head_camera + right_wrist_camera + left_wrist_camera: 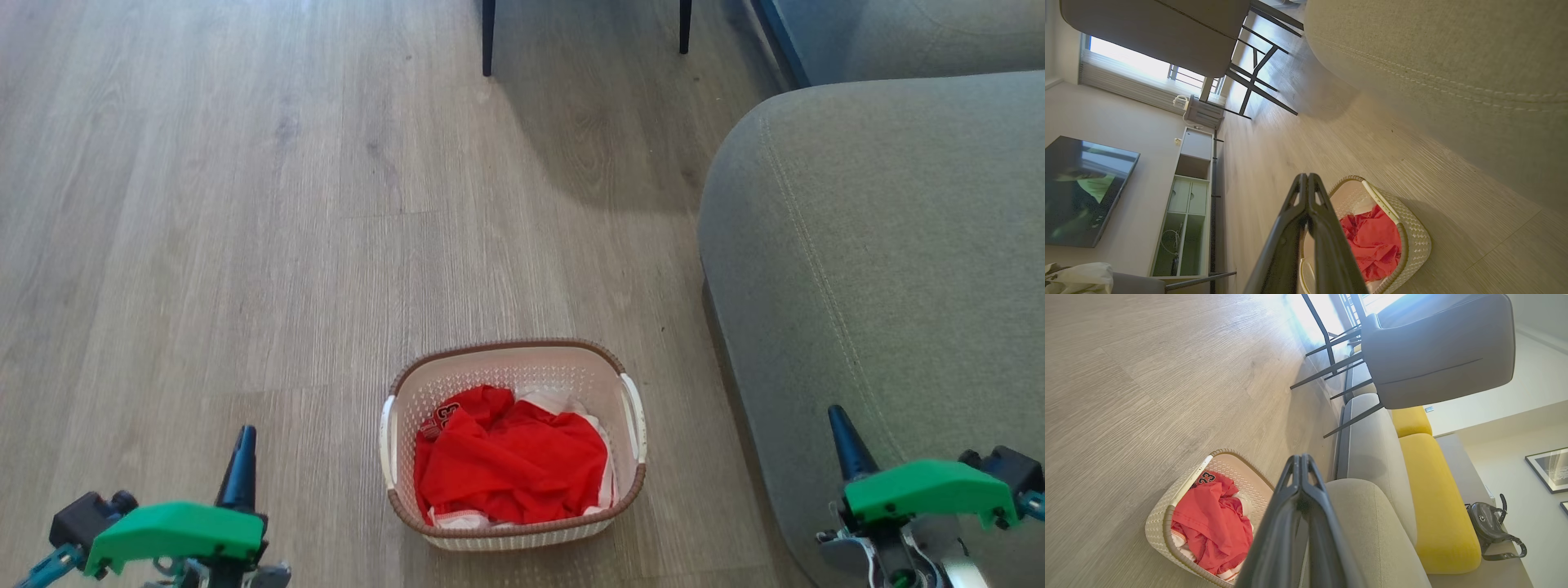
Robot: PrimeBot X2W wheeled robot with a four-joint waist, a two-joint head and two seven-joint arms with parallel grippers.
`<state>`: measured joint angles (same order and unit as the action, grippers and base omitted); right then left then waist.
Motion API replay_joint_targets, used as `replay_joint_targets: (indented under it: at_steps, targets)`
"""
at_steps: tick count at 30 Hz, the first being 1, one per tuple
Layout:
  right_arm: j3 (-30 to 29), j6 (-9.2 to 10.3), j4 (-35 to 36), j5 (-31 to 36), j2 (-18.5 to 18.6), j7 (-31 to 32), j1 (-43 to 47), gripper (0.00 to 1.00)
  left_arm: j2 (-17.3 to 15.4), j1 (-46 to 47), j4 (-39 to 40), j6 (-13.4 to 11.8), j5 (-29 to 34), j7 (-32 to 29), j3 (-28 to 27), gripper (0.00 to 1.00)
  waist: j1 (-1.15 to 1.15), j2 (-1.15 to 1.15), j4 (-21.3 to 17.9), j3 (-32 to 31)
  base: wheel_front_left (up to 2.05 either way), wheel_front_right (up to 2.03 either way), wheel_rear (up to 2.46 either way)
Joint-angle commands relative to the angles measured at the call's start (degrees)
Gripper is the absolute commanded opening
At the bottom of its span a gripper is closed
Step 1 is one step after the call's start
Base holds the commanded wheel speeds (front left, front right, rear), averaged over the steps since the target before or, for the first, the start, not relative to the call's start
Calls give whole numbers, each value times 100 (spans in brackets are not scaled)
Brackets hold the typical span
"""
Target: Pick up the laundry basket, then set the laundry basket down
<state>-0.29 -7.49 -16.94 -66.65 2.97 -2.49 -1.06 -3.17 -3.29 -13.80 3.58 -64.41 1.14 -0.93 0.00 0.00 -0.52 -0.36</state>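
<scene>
Two grippers frame the scene from the bottom corners, the left gripper (242, 457) over bare floor (245, 204) and the right gripper (846, 445) in front of the grey sofa (882, 245). Both have their dark fingers pressed together, and neither holds or touches anything. Between them, slightly ahead, the laundry basket (522, 374) sits upright on the floor just beside the sofa, with red clothing (510, 465) heaped inside. Its white handles face outward, the left handle (387, 441) toward the left arm and the right handle (633, 429) toward the right. The basket's long axis appears to run from side to side, though foreshortening leaves that unsure. It lies inward of both grippers, and the left one looks somewhat nearer. Lifting it would probably mean opening the fingers and closing in on both handles.
</scene>
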Motion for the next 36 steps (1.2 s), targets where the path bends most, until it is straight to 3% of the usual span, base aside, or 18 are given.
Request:
replay_joint_targets:
  at_steps: [1, 36]
  targets:
    - [19, 0, 220, -178, 113, 50, -291, 0, -4, 335, 152, 47, -164, -44, -203, 0, 0, 0, 2, 2, 0, 0, 0]
    - [-378, 0, 289, -2322, 117, 652, -466, 0, 10, 855, 1, 340, -2400, -643, -490, 0, 0, 0, 44, 46, 0, 0, 0]
